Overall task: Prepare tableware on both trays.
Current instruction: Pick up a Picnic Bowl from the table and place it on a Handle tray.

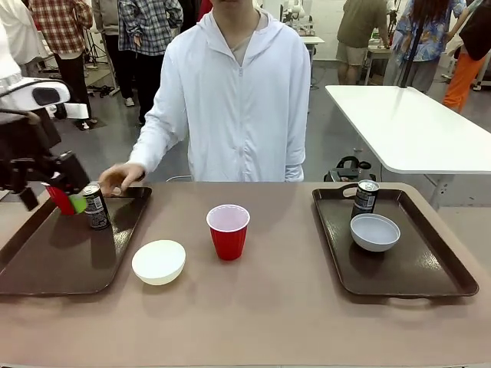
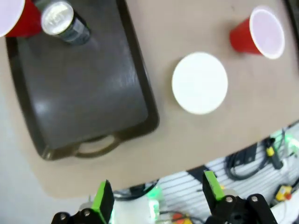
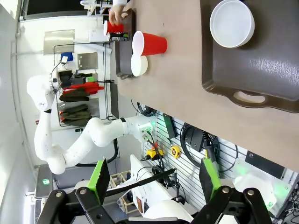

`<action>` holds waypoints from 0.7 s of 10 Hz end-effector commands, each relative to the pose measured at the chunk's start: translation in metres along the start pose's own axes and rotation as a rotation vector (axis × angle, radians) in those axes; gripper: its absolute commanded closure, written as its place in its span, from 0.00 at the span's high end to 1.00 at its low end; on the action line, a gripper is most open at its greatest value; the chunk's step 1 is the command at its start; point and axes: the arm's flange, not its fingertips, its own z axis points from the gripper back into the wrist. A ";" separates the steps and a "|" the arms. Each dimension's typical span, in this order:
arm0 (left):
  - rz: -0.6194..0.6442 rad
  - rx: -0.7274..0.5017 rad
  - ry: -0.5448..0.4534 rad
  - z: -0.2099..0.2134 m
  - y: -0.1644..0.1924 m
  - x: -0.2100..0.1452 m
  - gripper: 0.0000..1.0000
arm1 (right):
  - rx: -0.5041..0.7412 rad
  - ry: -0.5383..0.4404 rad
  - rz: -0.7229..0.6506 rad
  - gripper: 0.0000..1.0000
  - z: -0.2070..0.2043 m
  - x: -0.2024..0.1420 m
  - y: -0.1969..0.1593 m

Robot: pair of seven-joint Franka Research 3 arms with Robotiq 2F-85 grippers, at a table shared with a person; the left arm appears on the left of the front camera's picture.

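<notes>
Glossy plastic trays (image 1: 399, 276), matt table (image 1: 268, 307)

four kinds of tableware, two of each
two dark trays (image 1: 46, 261) (image 1: 430, 268), two red cups (image 1: 228, 231) (image 1: 60, 198), two bowls (image 1: 159, 262) (image 1: 375, 232) and two dark cans (image 1: 96, 207) (image 1: 365, 196) are counted on the table.

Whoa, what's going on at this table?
A person's hand is at the far edge of the left tray, which holds a can and a red cup. The right tray has another can and a grey bowl. A cream bowl and a second red cup sit on the table between the trays. The left gripper and right gripper are open, holding nothing.
</notes>
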 end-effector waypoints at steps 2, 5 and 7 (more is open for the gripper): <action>0.100 0.010 -0.081 -0.060 -0.010 0.050 1.00 | 0.020 -0.005 0.019 1.00 0.001 0.001 0.001; 0.104 0.029 -0.097 -0.092 -0.025 0.090 1.00 | 0.020 -0.005 0.019 1.00 0.001 0.001 0.001; 0.047 0.050 -0.082 -0.110 -0.039 0.102 1.00 | 0.020 -0.005 0.019 1.00 0.001 0.001 0.001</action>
